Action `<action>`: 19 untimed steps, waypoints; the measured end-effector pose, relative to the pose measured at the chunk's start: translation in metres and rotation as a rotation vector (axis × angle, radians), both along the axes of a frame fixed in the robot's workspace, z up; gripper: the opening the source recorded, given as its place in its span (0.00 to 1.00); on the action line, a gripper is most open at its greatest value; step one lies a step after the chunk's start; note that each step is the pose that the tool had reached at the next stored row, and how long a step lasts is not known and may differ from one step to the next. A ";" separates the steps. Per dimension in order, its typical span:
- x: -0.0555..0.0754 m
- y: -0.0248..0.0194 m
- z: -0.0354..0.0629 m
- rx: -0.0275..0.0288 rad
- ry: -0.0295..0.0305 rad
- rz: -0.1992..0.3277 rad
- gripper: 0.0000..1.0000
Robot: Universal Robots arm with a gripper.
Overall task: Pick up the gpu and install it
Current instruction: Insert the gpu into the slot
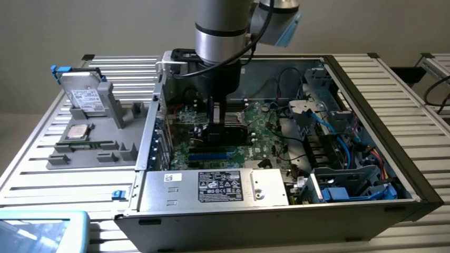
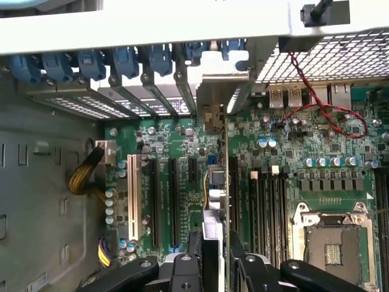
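Observation:
My gripper (image 1: 216,120) is lowered inside the open computer case (image 1: 365,105), over the green motherboard (image 1: 256,139). It is shut on the gpu (image 1: 228,129), which stands on edge. In the wrist view the gpu (image 2: 213,224) appears edge-on as a thin strip between the two black fingers (image 2: 193,250) of the gripper (image 2: 213,258). Its silver end bracket (image 2: 214,97) reaches the rear slot openings of the case. The card's lower edge sits over a black expansion slot (image 2: 233,188) beside the other slots; whether it is seated I cannot tell.
A grey fixture (image 1: 91,142) to the exterior view's left holds a silver hard drive (image 1: 87,98) and a processor chip (image 1: 77,132). The power supply (image 1: 211,187) sits at the case rear. Blue slot clips (image 2: 91,64), the empty CPU socket (image 2: 331,243) and cable bundles (image 1: 316,137) crowd the inside.

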State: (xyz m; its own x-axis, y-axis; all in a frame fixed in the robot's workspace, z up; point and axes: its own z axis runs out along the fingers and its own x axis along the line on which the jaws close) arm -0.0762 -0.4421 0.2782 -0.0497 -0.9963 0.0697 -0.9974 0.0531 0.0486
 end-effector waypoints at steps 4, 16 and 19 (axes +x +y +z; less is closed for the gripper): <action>0.000 -0.0026 -0.0073 0.0000 0.0000 0.000 0.28; -0.002 -0.0077 -0.0194 0.0001 0.0002 0.000 0.28; -0.005 -0.0078 -0.0205 -0.0001 0.0003 0.000 0.28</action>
